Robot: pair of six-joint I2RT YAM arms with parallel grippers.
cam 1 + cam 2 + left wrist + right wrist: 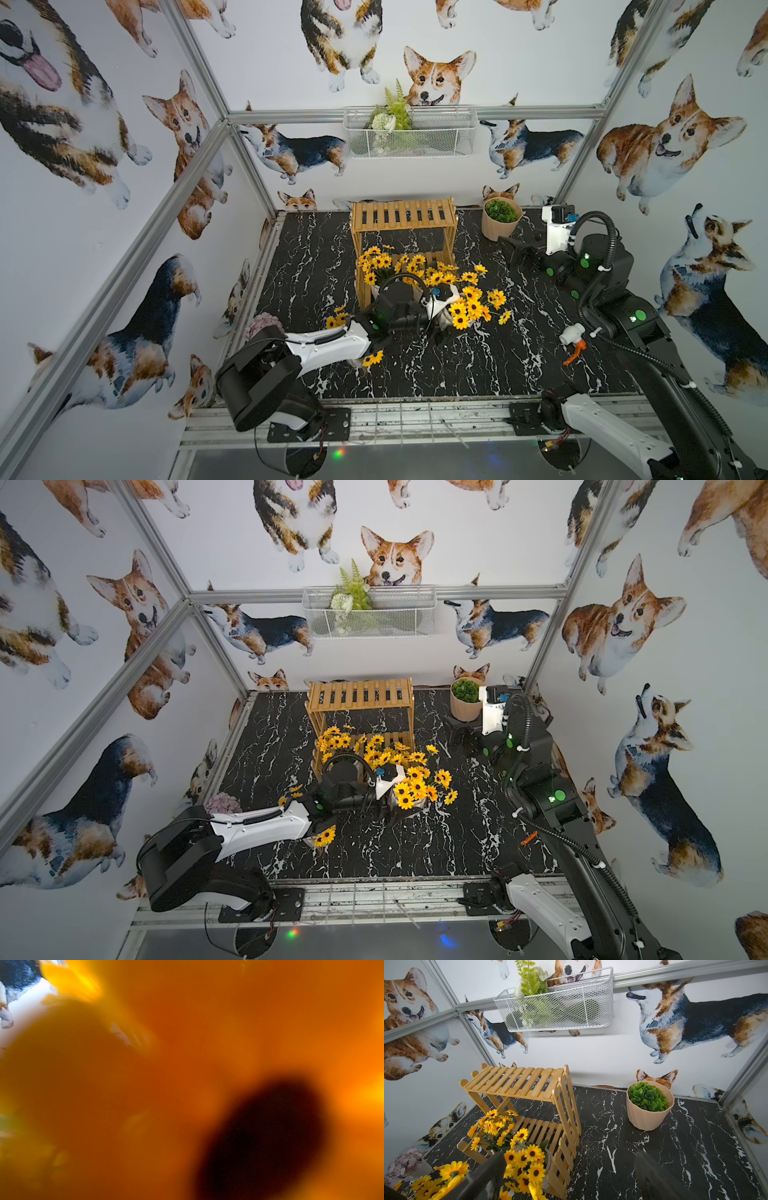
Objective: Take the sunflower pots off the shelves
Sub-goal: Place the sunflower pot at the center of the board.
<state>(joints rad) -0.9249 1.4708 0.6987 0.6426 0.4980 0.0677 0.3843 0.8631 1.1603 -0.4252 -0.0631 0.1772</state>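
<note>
My work surface is a black tabletop (pixel 478 365) veined white like marble, enclosed by corgi-print walls (pixel 83 249) and aluminium rails (pixel 291 116). A white wire-mesh basket (pixel 436 137) hangs on the back rail. The shelves (pixel 517 1082) are two tiers of slatted light wood. Sunflower pots (pixel 376 264) with yellow, dark-centred blooms crowd the lower tier. The front pot (pixel 467 309) sits on the tabletop just before the rack. My left pincer (pixel 439 332) is spread beside it, possibly touching; petals blur that wrist camera. My right pincer (pixel 569 1155) is released, holding nothing.
</note>
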